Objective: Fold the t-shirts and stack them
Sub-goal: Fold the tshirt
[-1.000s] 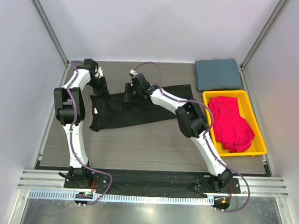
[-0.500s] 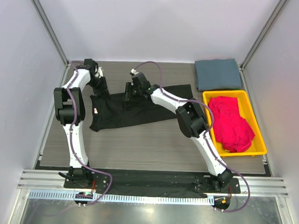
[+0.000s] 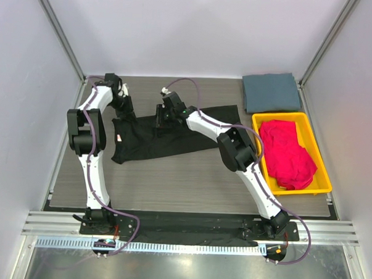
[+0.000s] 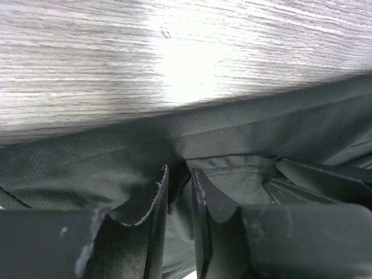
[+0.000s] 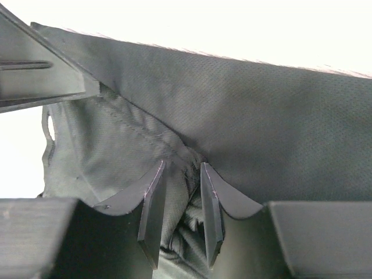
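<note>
A black t-shirt [image 3: 174,136] lies spread across the middle of the table, its small red-white label [image 3: 119,138] near its left end. My left gripper [image 3: 125,109] is at the shirt's far left edge and is closing on a fold of the black cloth [image 4: 232,174], close to the wooden table. My right gripper [image 3: 163,119] is at the shirt's far edge near its middle and is closing on a bunch of the black cloth [image 5: 183,192]. A slate grey-blue t-shirt [image 3: 271,92] lies folded at the back right. Magenta-red t-shirts [image 3: 288,154] lie crumpled in the tray.
A yellow plastic tray [image 3: 321,159] stands at the right edge of the table, just in front of the grey-blue shirt. White enclosure walls and metal posts close in the back and both sides. Bare wooden table [image 3: 172,182] lies in front of the black shirt.
My right gripper has shifted slightly left and toward the back while closing on the cloth. The left gripper has hardly moved.
</note>
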Robot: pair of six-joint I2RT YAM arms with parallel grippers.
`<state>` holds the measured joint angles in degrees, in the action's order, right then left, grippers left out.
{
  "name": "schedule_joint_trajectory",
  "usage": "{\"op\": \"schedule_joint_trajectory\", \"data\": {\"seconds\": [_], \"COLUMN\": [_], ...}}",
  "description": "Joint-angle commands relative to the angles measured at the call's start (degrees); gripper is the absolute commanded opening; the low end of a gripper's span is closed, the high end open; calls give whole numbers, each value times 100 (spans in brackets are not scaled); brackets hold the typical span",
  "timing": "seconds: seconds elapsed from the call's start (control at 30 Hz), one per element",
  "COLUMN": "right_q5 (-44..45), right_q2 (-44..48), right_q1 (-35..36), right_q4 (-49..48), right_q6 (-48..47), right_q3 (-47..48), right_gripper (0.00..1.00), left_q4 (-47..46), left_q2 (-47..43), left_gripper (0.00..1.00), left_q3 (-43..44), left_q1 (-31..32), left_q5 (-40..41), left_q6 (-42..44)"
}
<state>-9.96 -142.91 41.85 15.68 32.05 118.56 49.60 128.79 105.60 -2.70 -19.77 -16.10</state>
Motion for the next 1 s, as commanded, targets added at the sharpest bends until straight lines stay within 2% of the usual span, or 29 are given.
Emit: {"op": "schedule_joint_trajectory", "data": {"seconds": [0.0, 0.07, 0.13, 0.17, 0.23, 0.33, 0.63, 0.9, 0.97], "right_q5": [81, 108, 239, 449, 599, 837, 969, 1154, 1180], "right_q2": [-88, -131, -140, -106, 0, 158, 563, 519, 510], "right_q1": [43, 43, 43, 43, 43, 43, 52, 52, 43], "right_q4": [-4, 31, 163, 172, 172, 233, 242, 137, 111], "right_q6": [-32, -32, -67, -85, -190, -348, -463, -463, -446], "right_q3": [316, 369, 457, 431, 352, 308, 123, 123, 97], "right_gripper": [35, 25, 10, 1, 1, 1, 1, 1, 1], "left_q4": [41, 41, 40, 49, 75, 129, 14, -302, -302], "left_q2": [58, 67, 85, 93, 120, 85, -100, -82, -74], "left_gripper": [23, 22, 20, 16, 8, 1, 0, 0, 3], "left_q3": [207, 215, 250, 250, 294, 338, 312, 277, 320], "left_q1": [-2, -3, 6, 6, -2, 6, -3, -3, 6], "left_q5": [-185, -185, -176, -159, -63, 122, 395, 184, 193], "left_q6": [10, 1, 1, -7, -95, -139, -201, -183, -175]}}
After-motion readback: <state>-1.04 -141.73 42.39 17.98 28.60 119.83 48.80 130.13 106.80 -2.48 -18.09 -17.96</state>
